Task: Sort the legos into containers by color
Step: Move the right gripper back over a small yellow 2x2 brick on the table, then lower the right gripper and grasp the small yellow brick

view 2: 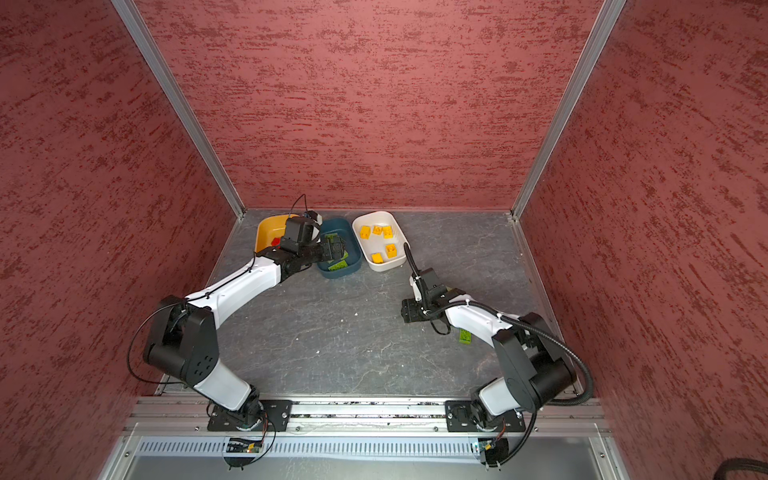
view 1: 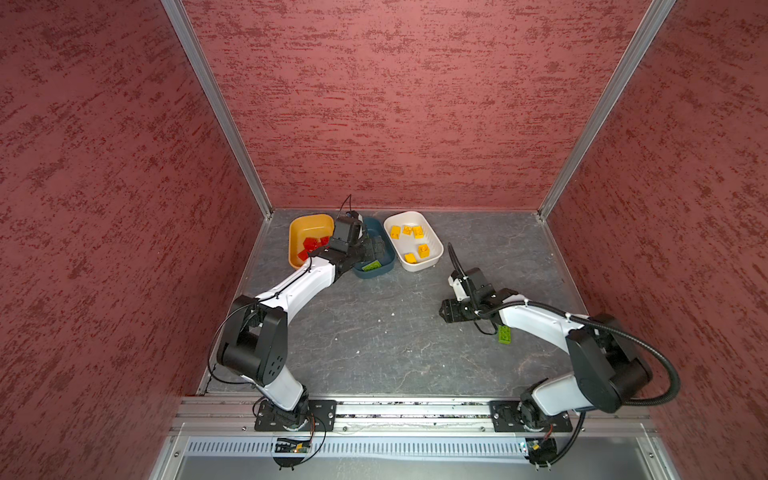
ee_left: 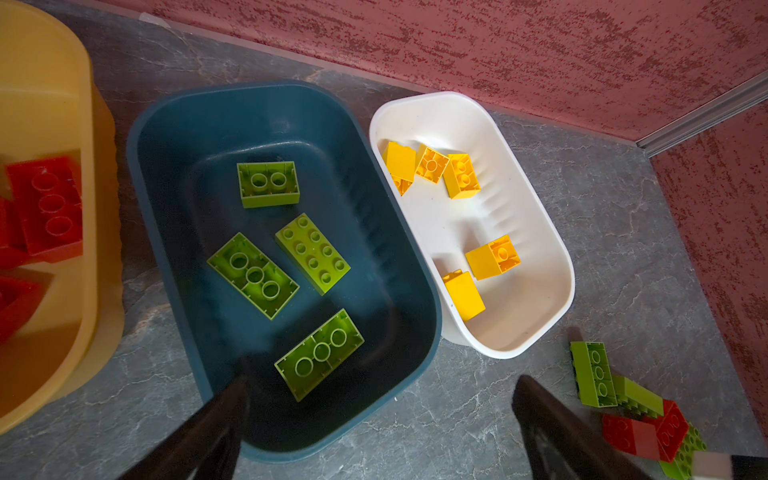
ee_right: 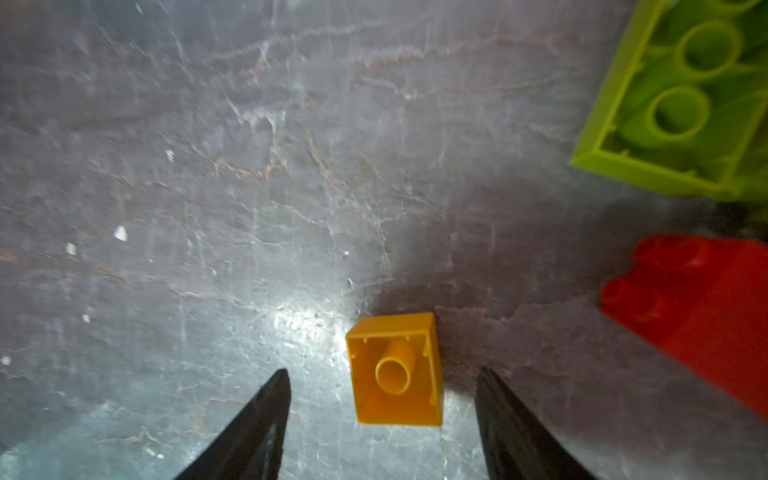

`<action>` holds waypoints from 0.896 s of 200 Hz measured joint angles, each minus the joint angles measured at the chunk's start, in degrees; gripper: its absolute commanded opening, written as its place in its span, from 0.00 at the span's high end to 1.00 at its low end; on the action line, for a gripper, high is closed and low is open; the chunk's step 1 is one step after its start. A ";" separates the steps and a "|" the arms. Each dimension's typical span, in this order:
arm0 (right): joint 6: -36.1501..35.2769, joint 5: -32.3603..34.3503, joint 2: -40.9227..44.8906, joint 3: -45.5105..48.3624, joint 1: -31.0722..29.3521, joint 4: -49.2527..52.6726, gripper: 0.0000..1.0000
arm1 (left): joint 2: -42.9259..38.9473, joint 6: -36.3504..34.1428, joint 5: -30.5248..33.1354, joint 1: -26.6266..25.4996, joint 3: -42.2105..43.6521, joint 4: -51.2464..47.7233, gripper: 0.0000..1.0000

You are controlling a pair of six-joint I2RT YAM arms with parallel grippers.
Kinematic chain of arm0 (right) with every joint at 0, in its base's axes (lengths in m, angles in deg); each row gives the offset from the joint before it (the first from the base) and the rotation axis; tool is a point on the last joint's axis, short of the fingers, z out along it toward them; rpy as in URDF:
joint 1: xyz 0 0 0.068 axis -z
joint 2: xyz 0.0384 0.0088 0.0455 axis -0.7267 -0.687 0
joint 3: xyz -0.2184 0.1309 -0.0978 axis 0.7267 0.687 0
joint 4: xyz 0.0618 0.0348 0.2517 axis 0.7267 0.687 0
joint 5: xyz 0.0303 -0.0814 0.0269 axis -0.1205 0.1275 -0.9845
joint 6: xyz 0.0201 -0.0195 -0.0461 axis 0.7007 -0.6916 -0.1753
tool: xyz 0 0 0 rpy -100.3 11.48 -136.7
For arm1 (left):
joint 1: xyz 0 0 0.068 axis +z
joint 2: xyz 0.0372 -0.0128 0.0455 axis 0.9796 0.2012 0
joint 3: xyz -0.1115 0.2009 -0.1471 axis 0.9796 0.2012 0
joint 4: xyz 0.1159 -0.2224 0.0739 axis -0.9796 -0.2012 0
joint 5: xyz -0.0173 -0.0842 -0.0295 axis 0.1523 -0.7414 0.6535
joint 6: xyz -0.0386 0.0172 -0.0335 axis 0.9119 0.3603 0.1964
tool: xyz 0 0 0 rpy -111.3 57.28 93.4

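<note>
While my left gripper hangs over the teal tub, its jaws stand fully apart with nothing between them. In both top views it sits above that tub's middle.

Teal tub contents: four green bricks, all oblong and lying loose on the floor. Three are hollow side up, one is studs up.

White tub: just beside the teal tub, rims apparently touching. It holds the yellow bricks. A cluster lies at the end toward the back wall and two lie nearer the other end.

Mustard tub: on the teal tub's other side, a strip of table between them. The red bricks inside are only partly in frame.

My right gripper is low over the table, well apart from the tubs. Its jaws are open, one finger on each side of a single yellow brick. This brick is square and lies hollow side up on the table. A gap shows on both sides, so there is no contact and no grip.

Unsorted bricks near that gripper: a loose green brick, hollow side up, and a loose red brick on its side. The left wrist view shows green and red pieces heaped together there.
</note>
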 measured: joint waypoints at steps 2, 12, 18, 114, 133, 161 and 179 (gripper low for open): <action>-0.13 0.17 -0.28 -0.09 -0.28 0.11 0.34 | 0.00 0.00 0.04 0.00 0.00 -0.02 0.01; -0.24 1.60 -1.22 -0.63 -1.42 0.98 0.38 | 0.00 0.00 0.22 0.00 0.00 -0.02 0.01; -0.37 2.36 -1.60 -0.98 -1.99 1.40 0.39 | 0.00 0.00 0.28 0.00 0.00 0.00 0.01; 0.09 14.58 -5.60 -5.11 -5.64 5.57 0.65 | -2.05 -2.14 -4.33 -1.90 5.09 6.95 0.01; 0.17 14.73 -5.22 -5.09 -5.70 4.50 0.69 | -2.78 -3.32 -6.56 -3.76 6.21 8.57 0.01; 0.22 14.45 -3.06 -4.98 -5.75 1.01 0.73 | -3.52 -4.50 -7.89 -7.06 7.32 9.44 0.01; 0.20 14.08 -1.40 -4.96 -5.75 -2.01 0.75 | -4.57 -4.50 -8.52 -8.31 9.18 10.34 0.01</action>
